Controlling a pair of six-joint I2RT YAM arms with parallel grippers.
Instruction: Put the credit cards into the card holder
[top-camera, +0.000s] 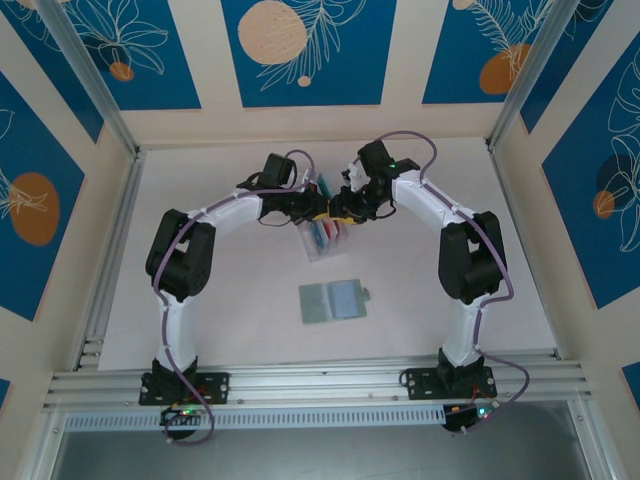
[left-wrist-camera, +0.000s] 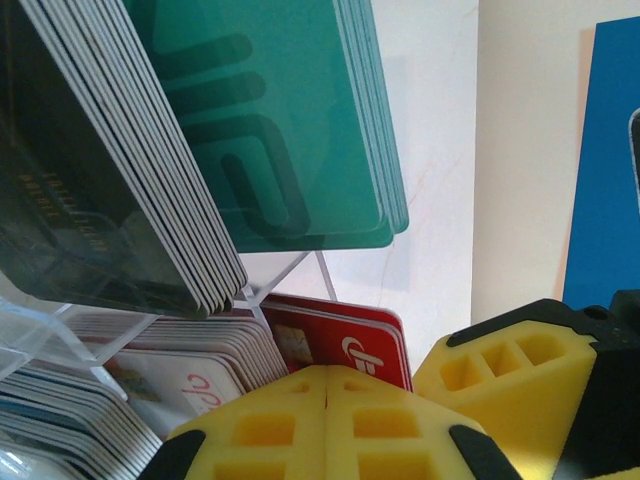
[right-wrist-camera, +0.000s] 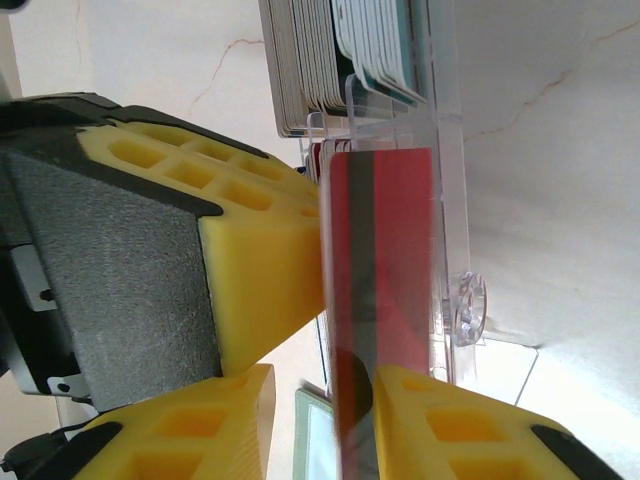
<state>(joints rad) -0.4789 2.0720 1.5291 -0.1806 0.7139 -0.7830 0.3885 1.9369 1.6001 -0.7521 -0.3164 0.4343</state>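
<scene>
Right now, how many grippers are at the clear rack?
2. The left gripper at the clear rack's far end; the right gripper beside it, open around a red card.

Both arms reaching forward and inward, left fingers (left-wrist-camera: 330, 400) pressed together, right fingers (right-wrist-camera: 300, 400) still apart.

lab cell, aluminium-framed patterned panels (top-camera: 300, 50)
</scene>
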